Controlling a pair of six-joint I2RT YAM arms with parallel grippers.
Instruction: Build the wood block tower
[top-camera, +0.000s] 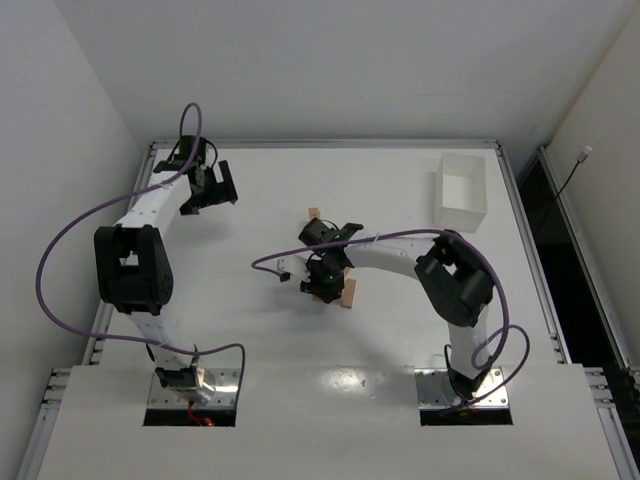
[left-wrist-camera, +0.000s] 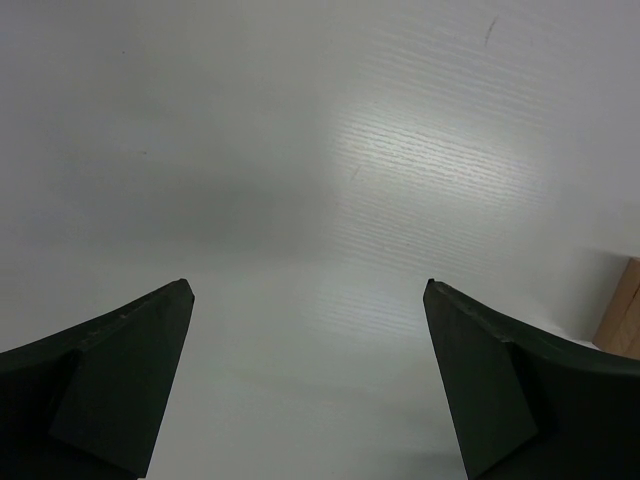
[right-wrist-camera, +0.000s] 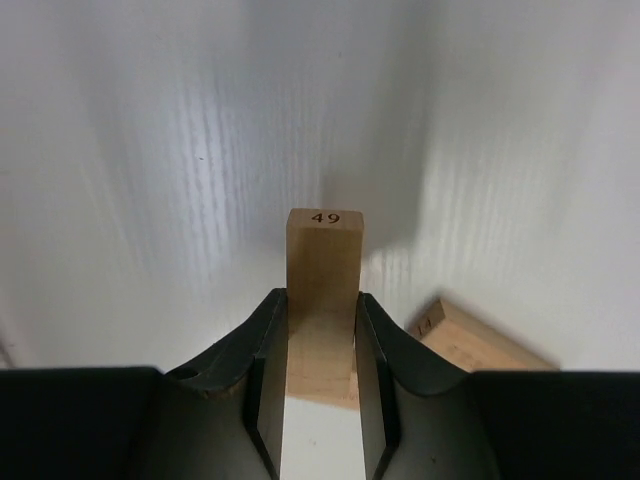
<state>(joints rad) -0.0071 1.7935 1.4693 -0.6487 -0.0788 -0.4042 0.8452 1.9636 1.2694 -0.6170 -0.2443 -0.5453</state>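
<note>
My right gripper (right-wrist-camera: 321, 300) is shut on a tan wood block (right-wrist-camera: 322, 250) whose far end is marked 49; both fingers press its long sides. A second wood block (right-wrist-camera: 470, 345), marked 14, lies flat on the table just right of it and partly behind my right finger. In the top view the right gripper (top-camera: 325, 280) is mid-table, with one block (top-camera: 348, 292) beside it and another block (top-camera: 314, 213) behind it. My left gripper (top-camera: 212, 187) is open and empty at the far left (left-wrist-camera: 307, 290); a block's edge (left-wrist-camera: 625, 315) shows at its right. No stacked tower shows.
A white rectangular tray (top-camera: 461, 190) stands at the back right. Metal rails (top-camera: 520, 200) edge the table, with walls close behind and to the sides. Purple cables loop off both arms.
</note>
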